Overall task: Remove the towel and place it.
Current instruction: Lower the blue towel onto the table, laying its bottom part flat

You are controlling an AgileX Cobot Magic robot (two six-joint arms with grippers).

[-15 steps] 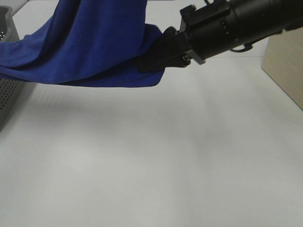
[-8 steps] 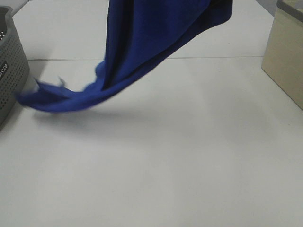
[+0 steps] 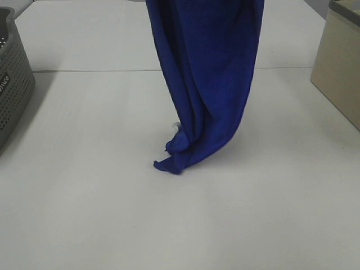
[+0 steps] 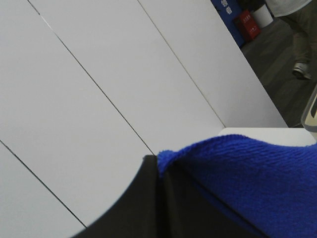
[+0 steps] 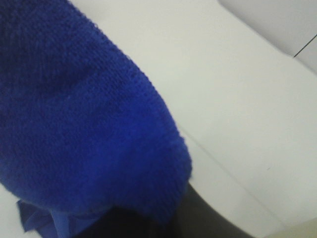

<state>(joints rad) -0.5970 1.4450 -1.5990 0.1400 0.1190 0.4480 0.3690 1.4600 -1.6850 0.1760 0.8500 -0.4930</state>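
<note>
exterior high view: the towel (image 3: 208,73) hangs in vertical folds from the 12 o'clock edge of the frame down to the centre of the white table (image 3: 169,225). its lowest corner lies just toward 7 o'clock of centre; whether it touches the table or just clears it cannot be told. a small white tag (image 3: 176,125) shows on the fold edge above that corner. a grey perforated basket (image 3: 11,84) stands at 9 to 10 o'clock, well apart from the towel. a beige box (image 3: 337,67) stands at 2 to 3 o'clock, also well apart. neither gripper is in this view. left wrist view: the left gripper (image 4: 157,198) has its black jaws pressed together, and a stitched edge of the towel (image 4: 257,183) is clamped at their tip. right wrist view: the towel (image 5: 74,124) drapes over the right gripper (image 5: 163,223) and hides most of it. the jaws are together, clamped on the cloth.
</note>
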